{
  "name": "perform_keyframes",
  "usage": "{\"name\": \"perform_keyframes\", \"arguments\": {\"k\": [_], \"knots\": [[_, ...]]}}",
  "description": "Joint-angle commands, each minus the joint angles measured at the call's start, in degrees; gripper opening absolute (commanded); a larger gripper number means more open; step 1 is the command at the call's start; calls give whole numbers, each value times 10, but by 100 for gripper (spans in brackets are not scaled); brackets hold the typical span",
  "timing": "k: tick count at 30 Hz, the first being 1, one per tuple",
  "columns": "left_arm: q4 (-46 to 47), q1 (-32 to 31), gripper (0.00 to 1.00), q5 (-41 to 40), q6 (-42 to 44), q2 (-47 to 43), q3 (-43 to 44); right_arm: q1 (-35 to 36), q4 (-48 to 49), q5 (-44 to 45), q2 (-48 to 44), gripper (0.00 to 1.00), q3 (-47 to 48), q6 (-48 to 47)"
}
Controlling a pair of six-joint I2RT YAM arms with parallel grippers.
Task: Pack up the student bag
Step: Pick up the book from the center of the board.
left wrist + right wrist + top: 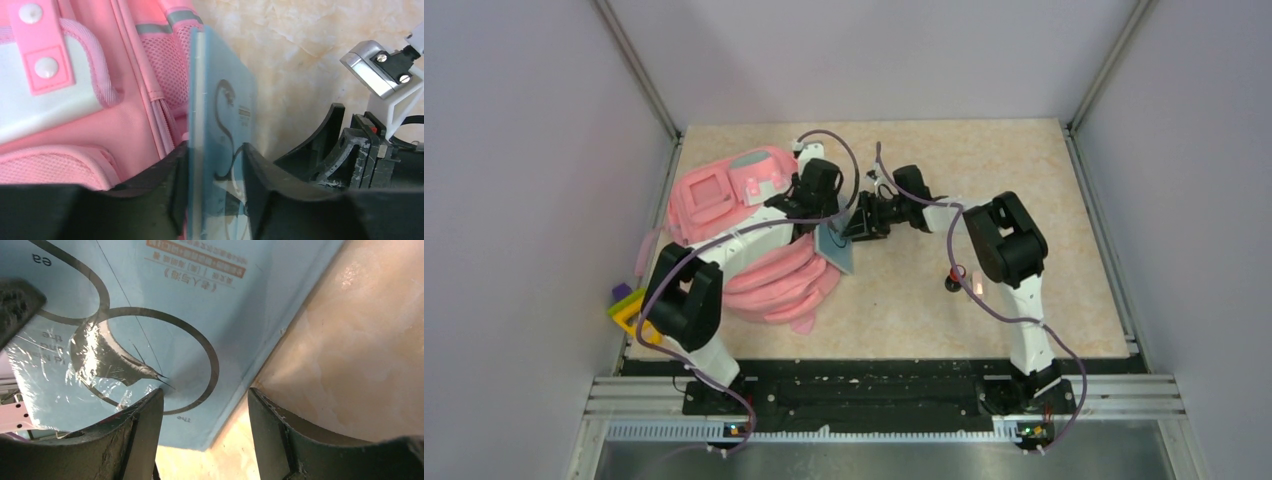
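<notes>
The student bag [724, 200] lies on its side at the left of the table, pink with grey-green stripes; the left wrist view shows its front pocket and zip [100, 125]. A thin blue book [836, 247] stands on edge next to the bag's right side. My left gripper [826, 215] reaches over the bag, and its jaws [212, 150] are closing on the book [222, 100], one finger at each face. My right gripper [861, 222] faces the book's cover [150, 300] from the right. Its fingers [205, 395] stand wide open, with only the book's corner and the table showing in the gap.
A yellow and purple toy [629, 305] sits at the table's left edge, beside the left arm's elbow. A small dark and red thing [952, 282] lies near the right arm. Grey walls close in the table on three sides. The right arm's wrist [375, 65] hangs close to the left gripper.
</notes>
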Motion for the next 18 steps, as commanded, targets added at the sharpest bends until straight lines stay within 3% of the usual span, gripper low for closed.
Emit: {"name": "perform_keyframes", "arguments": {"k": [1,2,4,10,13,18], "knots": [[60,7,31,62,-14,-10,-8,15,-16,30,-11,62,-4,-26],[73,8,17,67,-15,-17,-17,14,-19,38,-21,62,-7,-32],[95,8,1,77,-5,-46,-33,5,-23,56,-53,62,-22,-48],[111,8,0,181,53,-182,-63,-57,-43,125,-258,69,-119,-112],[46,8,0,273,89,-238,-44,-75,-92,137,-364,75,-143,-169],[-52,8,0,445,136,-302,-33,-75,-200,43,-467,77,-129,-253]]}}
